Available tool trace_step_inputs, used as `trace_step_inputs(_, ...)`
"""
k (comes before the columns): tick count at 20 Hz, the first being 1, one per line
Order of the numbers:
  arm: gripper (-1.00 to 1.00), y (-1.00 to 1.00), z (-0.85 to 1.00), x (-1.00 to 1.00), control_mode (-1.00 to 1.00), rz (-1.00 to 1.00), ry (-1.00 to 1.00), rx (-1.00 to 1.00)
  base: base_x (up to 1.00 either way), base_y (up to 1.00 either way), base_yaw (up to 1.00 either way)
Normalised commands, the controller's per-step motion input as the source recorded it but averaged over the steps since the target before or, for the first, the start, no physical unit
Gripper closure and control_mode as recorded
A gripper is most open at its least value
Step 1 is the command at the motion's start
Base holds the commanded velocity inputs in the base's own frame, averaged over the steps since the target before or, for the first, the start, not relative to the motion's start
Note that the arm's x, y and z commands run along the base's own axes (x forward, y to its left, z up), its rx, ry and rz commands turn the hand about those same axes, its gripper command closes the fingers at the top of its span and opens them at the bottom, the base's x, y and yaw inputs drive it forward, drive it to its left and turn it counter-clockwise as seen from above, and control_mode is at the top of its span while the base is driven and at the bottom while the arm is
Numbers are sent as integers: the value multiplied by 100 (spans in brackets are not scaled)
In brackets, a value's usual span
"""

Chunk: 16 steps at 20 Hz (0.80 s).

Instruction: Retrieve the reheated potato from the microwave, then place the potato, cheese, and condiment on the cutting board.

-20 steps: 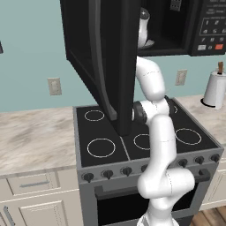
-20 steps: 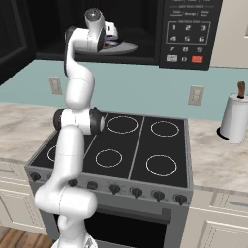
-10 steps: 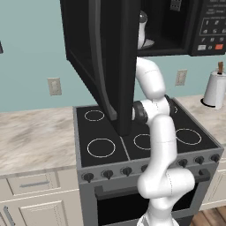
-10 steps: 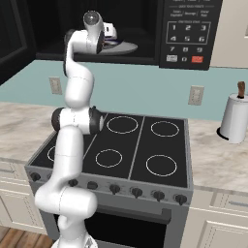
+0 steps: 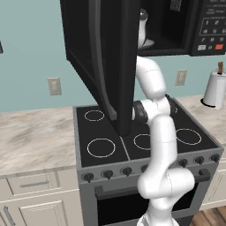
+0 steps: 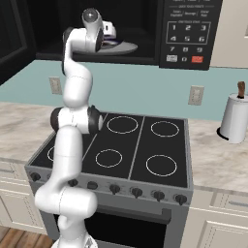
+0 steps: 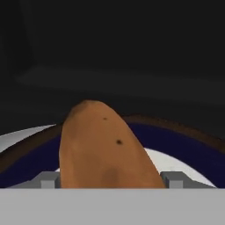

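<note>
The microwave (image 6: 145, 34) hangs above the stove (image 6: 131, 150), its dark door (image 5: 101, 57) swung wide open toward the camera in the left base view, its keypad with a red button at about 3 o'clock from the open cavity in the right base view. The stove sits below with six ring burners and a row of knobs along its front edge. A pale marbled worktop (image 5: 35, 137) runs to either side of it, and a roll of paper towel (image 6: 235, 118) stands on the worktop at 3 o'clock from the stove.

The white arm reaches up from the base and into the microwave cavity, where a plate (image 6: 123, 47) rests on the floor of the oven. In the hand view the plate shows a white centre, a dark blue band and a brown rim (image 7: 184, 132).

The potato (image 7: 103, 149) lies on that plate, a brown elongated lump with small dark specks, running from 6 o'clock toward 12 in the hand view. The gripper (image 7: 110, 179) has its two finger tips just beside the potato, one at each flank, partly closed around it; whether they actually press it cannot be told.
</note>
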Motion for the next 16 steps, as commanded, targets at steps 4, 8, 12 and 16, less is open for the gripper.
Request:
trace_step_inputs(4, 100, 0, 28, -27, -100, 0, 3, 3, 0, 0, 0)
trace_step_inputs(8, 100, -2, 14, -41, -100, 0, 1, 4, 0, 0, 0)
trace_step_inputs(12, 100, 0, -6, -52, -100, 0, 0, 0, 0, 0, 0)
trace_step_inputs(16, 100, 0, -15, -50, -100, 0, 0, 2, 0, 0, 0)
